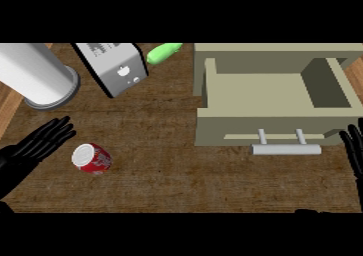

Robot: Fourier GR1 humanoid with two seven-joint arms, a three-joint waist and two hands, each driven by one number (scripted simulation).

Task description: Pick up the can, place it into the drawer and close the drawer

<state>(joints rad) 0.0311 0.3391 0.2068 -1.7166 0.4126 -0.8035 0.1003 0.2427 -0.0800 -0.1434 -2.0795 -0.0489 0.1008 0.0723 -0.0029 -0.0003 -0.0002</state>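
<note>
The left hand (38, 146) has its fingers (57, 131) straight and spread, holding nothing, hovering over the wooden counter (169, 175). Just beyond and below those fingertips, toward the counter's middle, sits the can (92, 158), red with a pale end turned up toward the view; it looks tipped, its long axis leaning away from the fingers, though I cannot be sure whether it stands or lies. This hand is plainly the nearer one, so my guess is the pick falls to it. Well across from the can, the drawer (276, 95) stands pulled open, its handle (286, 148) facing the viewer. Beside that handle the right hand (358, 152) shows straight fingers, cut off by the frame edge. Farther off stand a white cylinder (32, 75), a toaster (114, 67) and a green object (163, 52), partly hidden.
</note>
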